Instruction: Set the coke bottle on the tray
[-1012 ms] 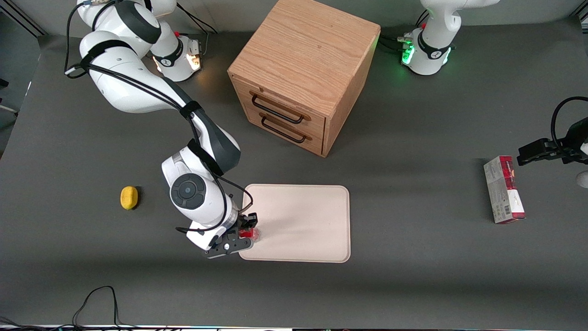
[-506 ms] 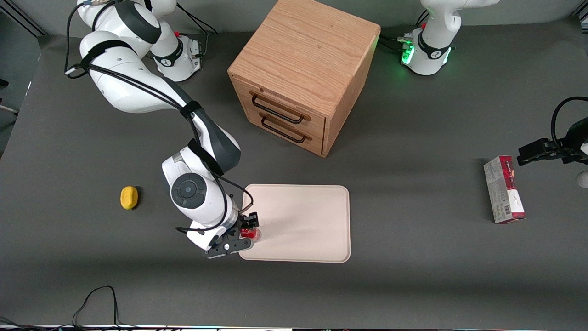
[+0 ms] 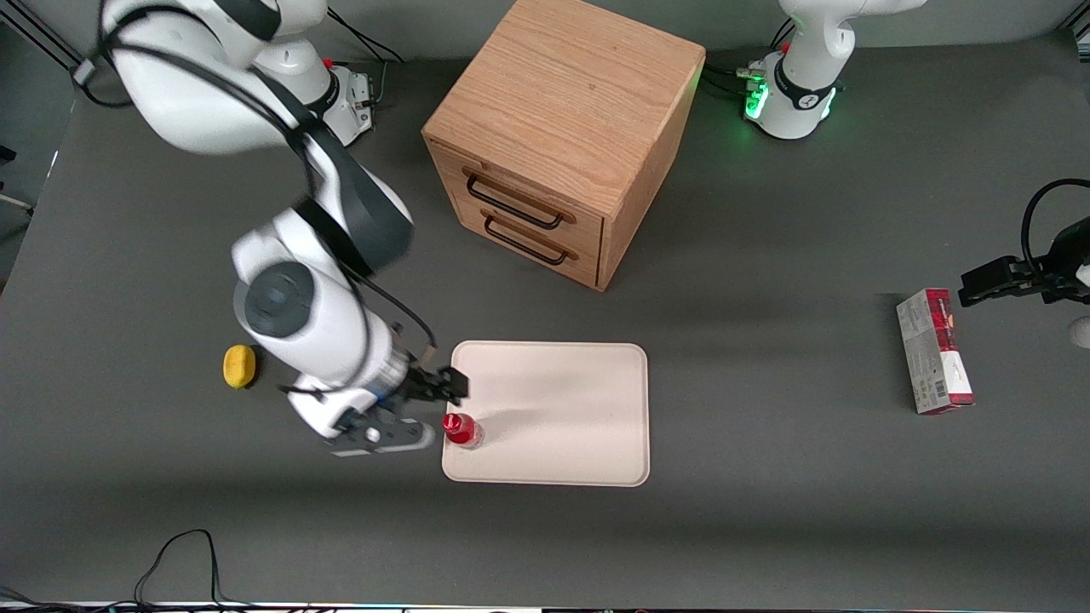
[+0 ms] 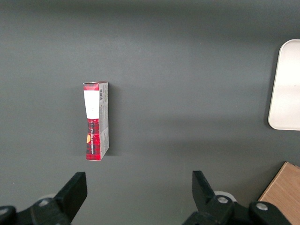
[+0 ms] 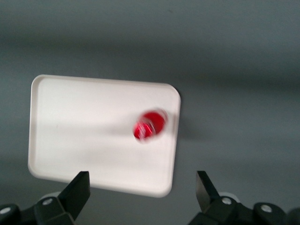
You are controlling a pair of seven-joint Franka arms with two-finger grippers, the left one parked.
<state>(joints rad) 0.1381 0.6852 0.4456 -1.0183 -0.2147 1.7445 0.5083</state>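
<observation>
Coke bottle [image 3: 461, 429] upright on tray [image 3: 562, 409], end effector [image 3: 426, 409] open above.

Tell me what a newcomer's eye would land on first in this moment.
First, the coke bottle standing upright on the tray, near the tray's corner closest to the working arm. The gripper hangs open well above it, holding nothing. Next comes the big wooden drawer cabinet, farther from the front camera than the tray, then the small yellow lemon-like object toward the working arm's end of the table.

Red coke bottle [image 3: 461, 429], cream tray [image 3: 562, 400], black open-fingered pincer [image 5: 143, 193], red-and-grey carton [image 3: 934, 350].
</observation>
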